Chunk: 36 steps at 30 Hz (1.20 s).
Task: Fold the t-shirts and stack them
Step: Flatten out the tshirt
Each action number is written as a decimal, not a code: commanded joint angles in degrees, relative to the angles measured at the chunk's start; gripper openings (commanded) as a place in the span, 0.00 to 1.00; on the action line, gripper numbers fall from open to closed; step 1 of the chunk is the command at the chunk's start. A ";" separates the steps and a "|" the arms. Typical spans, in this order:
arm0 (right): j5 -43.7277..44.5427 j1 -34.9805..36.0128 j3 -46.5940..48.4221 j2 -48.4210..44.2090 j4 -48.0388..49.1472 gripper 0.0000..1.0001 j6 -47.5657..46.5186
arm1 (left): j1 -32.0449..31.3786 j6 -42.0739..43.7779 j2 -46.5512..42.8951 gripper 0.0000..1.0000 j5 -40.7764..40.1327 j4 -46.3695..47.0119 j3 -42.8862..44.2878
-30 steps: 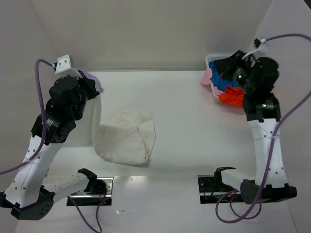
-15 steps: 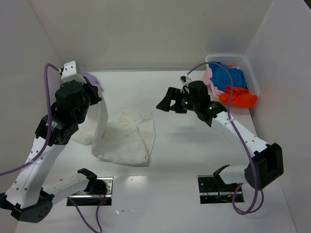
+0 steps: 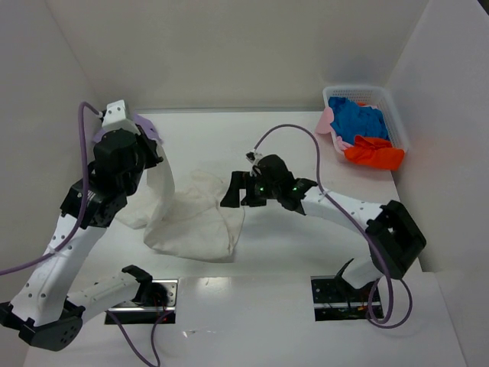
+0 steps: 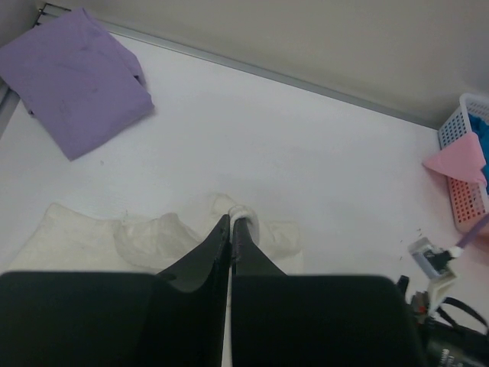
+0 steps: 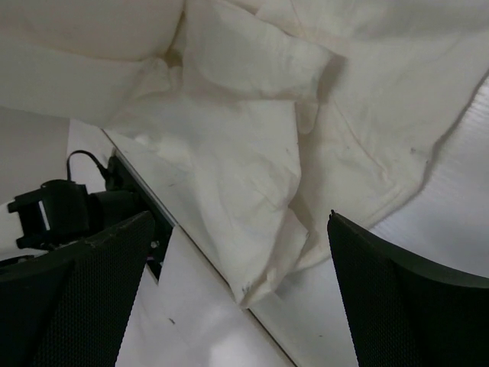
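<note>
White mesh basket in far right corner of counter, up against the right wall. Plain white walls on three sides.

A crumpled t-shirt lies on the table, left of centre. A folded t-shirt sits far-left, a filled basket far-right.

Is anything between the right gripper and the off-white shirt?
Nothing visible does. The open right gripper hangs just above the off-white shirt's right edge, with no object between them. The basket is well off to the right.
</note>
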 commanded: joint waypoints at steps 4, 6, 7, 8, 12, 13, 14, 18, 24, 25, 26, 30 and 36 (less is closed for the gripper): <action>3.45 4.45 1.70 8.05 5.07 1.00 0.87 | 0.34 -1.82 -2.76 0.00 -0.45 1.93 -0.89; 4.06 4.45 2.31 10.42 5.07 0.93 0.34 | 0.34 -1.82 -3.38 0.00 -0.45 1.93 -0.89; 4.06 4.45 2.32 11.13 5.07 0.91 0.34 | 0.34 -1.82 -3.38 0.00 -0.98 1.93 -0.89; 4.06 4.45 2.32 11.74 5.68 0.89 0.34 | 0.34 -1.82 -3.38 0.00 -0.98 1.93 -0.89; 3.45 5.15 4.33 14.47 6.21 0.80 0.34 | 0.34 -1.82 -4.52 0.00 -0.98 1.93 -0.89; 3.45 5.85 4.34 15.52 6.21 0.78 0.34 | 0.34 -1.82 -4.53 0.00 -0.98 1.93 -1.42; 3.45 5.86 5.82 16.05 6.21 0.78 0.34 | 0.34 -1.82 -4.53 0.00 -0.98 1.93 -1.42; 3.97 6.39 8.11 18.78 6.21 0.70 0.34 | 0.34 -1.82 -4.53 0.00 -0.98 1.93 -1.94; 3.36 7.96 10.83 22.20 5.07 0.64 -0.18 | 0.34 -1.29 -5.05 0.00 -0.98 1.93 -1.95; 4.05 7.97 10.84 22.21 4.28 0.64 -0.18 | 0.34 -1.29 -5.05 0.00 -0.98 1.93 -1.95; 4.06 8.58 11.36 22.91 3.75 0.64 -0.18 | 0.34 -1.29 -5.05 0.00 -0.98 1.93 -1.95; 4.84 8.58 11.90 23.97 0.85 0.62 -0.71 | 0.34 -1.29 -5.58 0.00 -0.98 1.93 -1.95; 6.69 9.11 9.09 22.03 0.32 0.64 -0.71 | 0.34 -1.29 -6.11 0.00 -0.98 1.93 -2.48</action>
